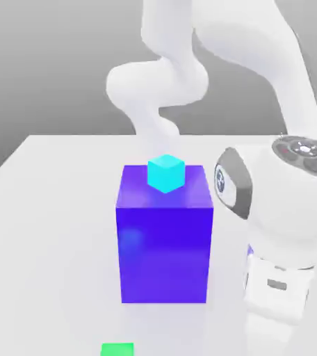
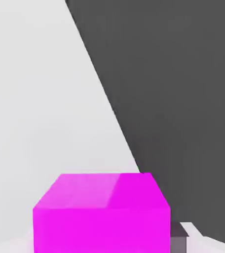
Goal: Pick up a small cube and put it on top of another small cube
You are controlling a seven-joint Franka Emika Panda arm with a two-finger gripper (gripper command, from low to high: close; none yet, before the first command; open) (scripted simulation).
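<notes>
While the cyan cube (image 1: 166,174) rests atop the large blue block (image 1: 165,243) on the desk (image 1: 57,229), the tool (image 2: 102,243) is closed to the width of the magenta cube (image 2: 102,230), gripping its sides.

Centered on top of a large upright block (image 1: 164,254): a small cube (image 1: 166,173). Under the block: a broad tabletop (image 1: 50,236). In front of the block, slightly toward the exterior view's left and cut by the frame: a partly visible block (image 1: 117,349). At the exterior view's right, beside the large block: the Panda's hand (image 1: 278,285). Close before the hand camera, above the tabletop's edge: another cube (image 2: 102,222).
</notes>
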